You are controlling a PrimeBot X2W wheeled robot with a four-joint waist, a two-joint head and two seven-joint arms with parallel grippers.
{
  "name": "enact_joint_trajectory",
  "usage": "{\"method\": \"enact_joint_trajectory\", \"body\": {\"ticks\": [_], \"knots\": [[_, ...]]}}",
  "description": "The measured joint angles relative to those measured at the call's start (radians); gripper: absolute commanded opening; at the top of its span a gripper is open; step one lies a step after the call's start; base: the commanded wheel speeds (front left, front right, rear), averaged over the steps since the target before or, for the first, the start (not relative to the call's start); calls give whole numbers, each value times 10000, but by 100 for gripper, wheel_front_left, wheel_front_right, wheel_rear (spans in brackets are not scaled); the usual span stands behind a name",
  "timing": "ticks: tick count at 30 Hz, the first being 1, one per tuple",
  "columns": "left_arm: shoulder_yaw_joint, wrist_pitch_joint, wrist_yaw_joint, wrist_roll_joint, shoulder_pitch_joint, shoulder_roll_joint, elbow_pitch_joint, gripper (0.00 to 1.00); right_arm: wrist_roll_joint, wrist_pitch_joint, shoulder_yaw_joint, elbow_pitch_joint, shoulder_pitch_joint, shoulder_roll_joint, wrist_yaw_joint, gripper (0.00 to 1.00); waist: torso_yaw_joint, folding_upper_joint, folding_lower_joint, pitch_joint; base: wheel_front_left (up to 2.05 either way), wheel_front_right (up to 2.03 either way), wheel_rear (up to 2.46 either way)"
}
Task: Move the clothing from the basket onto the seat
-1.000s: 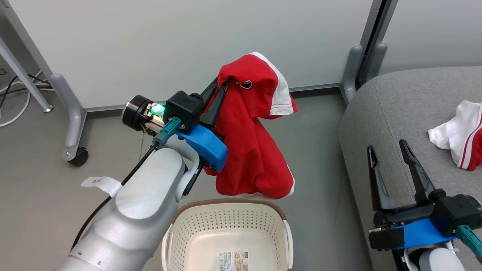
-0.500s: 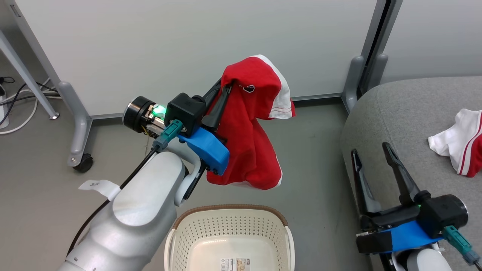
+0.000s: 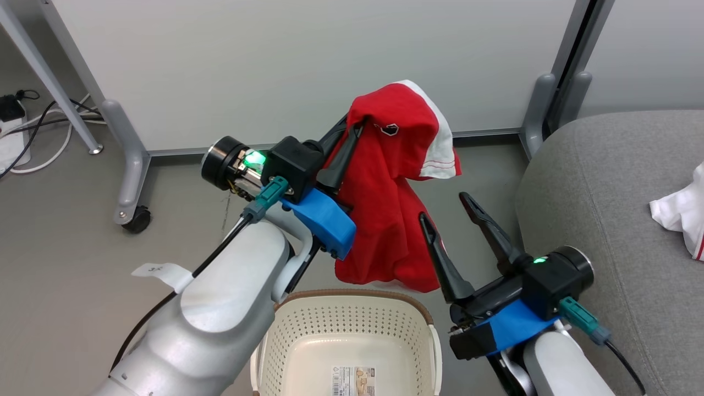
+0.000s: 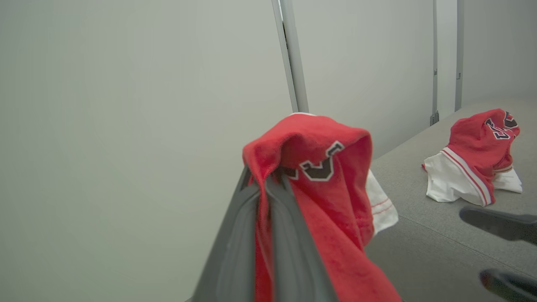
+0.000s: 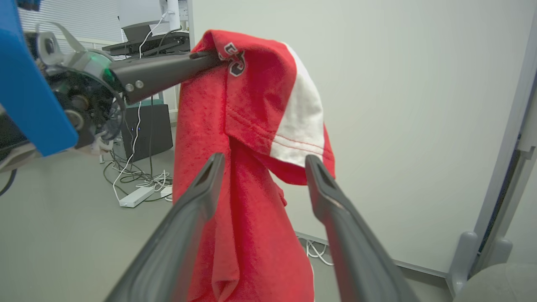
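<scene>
Two dark fingers of the left gripper (image 3: 352, 122) are pressed together on a fold near the top of a red garment (image 3: 391, 209), which is held in the air beyond the far rim of the basket (image 3: 352, 297). In the left wrist view the cloth is seen pinched between these fingers (image 4: 235, 251) and draped over their tips. The right gripper (image 3: 443, 207) is spread wide and nothing is held in it. One of its fingers (image 3: 440, 258) lies just beside the garment's lower right edge; whether cloth is touched cannot be told. In the right wrist view the hanging cloth is framed between the two fingers.

The garment is red, with a white panel edged in red stitching at its upper right and black-and-white lettering close to the pinch. It hangs in one long bunched fold, its hem just above the basket rim in the head view. A label (image 3: 355, 381) is seen on the basket's bottom. A second garment (image 3: 679, 212), red and white, lies on the seat (image 3: 605, 192), well apart from the held one.

The seat's rounded corner is found just right of the right gripper. Bare cushion is left between that corner and the second garment. Grey floor (image 3: 71, 258) is open to the left, and a pale wall (image 3: 275, 66) stands behind.
</scene>
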Motion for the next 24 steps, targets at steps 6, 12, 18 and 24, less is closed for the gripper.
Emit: {"method": "enact_joint_trajectory", "body": {"ticks": [6, 12, 18, 24], "knots": [[-226, -6, -31, 31, -112, -274, -75, 0, 303, 0, 731, 986, -906, 4, 0, 100, 289, 0, 0, 140, 0, 0, 0], [-395, -90, -105, 31, -259, -497, -61, 0, 550, 2, 1210, 2182, -1744, 4, 0, 100, 575, 0, 0, 250, 0, 0, 0], [-518, -182, -121, -15, -323, -663, 4, 0, 1313, 0, 1363, 3009, -2309, 4, 0, 100, 726, 0, 0, 300, 0, 0, 0], [-589, -265, -151, -48, -337, -721, 121, 0, 1714, 2, 1751, 3285, -2460, 6, 0, 0, 778, 0, 1, 296, 0, 0, 0]]}}
